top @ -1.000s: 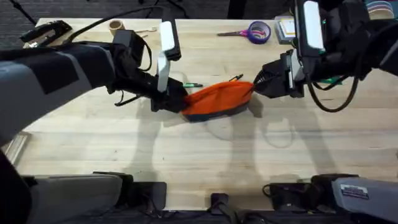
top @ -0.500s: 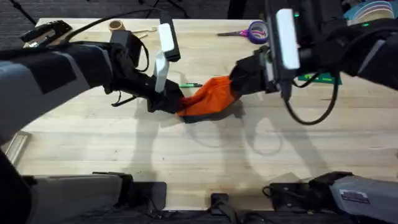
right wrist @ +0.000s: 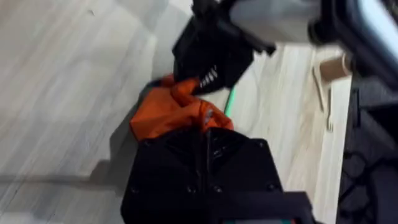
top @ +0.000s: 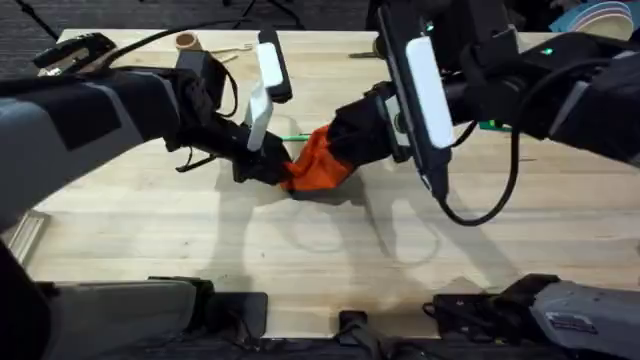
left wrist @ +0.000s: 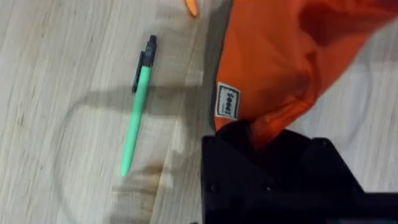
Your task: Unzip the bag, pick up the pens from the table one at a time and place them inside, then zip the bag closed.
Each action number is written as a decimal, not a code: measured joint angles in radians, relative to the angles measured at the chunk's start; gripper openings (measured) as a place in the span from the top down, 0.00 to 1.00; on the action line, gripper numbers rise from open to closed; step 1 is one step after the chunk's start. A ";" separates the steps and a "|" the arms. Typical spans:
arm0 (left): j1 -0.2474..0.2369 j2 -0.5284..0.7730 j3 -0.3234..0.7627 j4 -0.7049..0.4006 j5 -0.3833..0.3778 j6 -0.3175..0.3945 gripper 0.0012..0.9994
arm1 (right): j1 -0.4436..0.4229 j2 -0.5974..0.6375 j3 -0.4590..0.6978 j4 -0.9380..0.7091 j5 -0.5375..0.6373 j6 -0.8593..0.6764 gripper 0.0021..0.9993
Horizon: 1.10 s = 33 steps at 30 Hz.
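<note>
We are at the unzip step: the left end effector (top: pixel 272 170) pinches one end of the bag (top: pixel 318 163) while the right end effector (top: pixel 345 145) pinches the zipper end, bunching the bag above the surface (top: pixel 300 250). The green pen (left wrist: pixel 137 106) lies just beside the bag. Next, we judge the opening must be spread before any pen pickup.

You are looking at a pale wooden table (top: pixel 300 250) with the crumpled orange bag (top: pixel 318 165) held up over its middle. A green pen (left wrist: pixel 137 109) is lying just beside the bag, and a tape roll (top: pixel 186 42) is sitting at the far edge.
</note>
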 joint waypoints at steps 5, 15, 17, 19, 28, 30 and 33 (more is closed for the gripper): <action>0.002 0.000 0.000 0.002 -0.009 0.000 0.96 | 0.039 0.000 0.002 0.005 -0.041 0.000 0.97; 0.002 0.000 0.000 0.002 -0.010 0.000 0.96 | 0.049 0.000 0.002 0.004 -0.070 0.000 0.97; 0.002 0.000 0.000 0.002 -0.010 0.000 0.96 | 0.049 0.000 0.002 0.004 -0.071 0.000 0.97; 0.002 0.000 0.000 0.003 -0.009 0.000 0.96 | 0.045 0.000 0.002 0.004 -0.074 0.000 0.97; -0.005 0.000 0.000 0.029 0.015 0.004 0.96 | -0.025 0.000 0.001 -0.012 -0.093 -0.003 0.14; -0.006 0.000 0.000 0.033 0.021 0.005 0.96 | -0.036 0.000 -0.001 -0.021 -0.094 -0.006 0.01; -0.006 0.000 0.000 0.034 0.025 0.005 0.96 | -0.050 0.000 -0.006 -0.028 -0.096 -0.006 0.00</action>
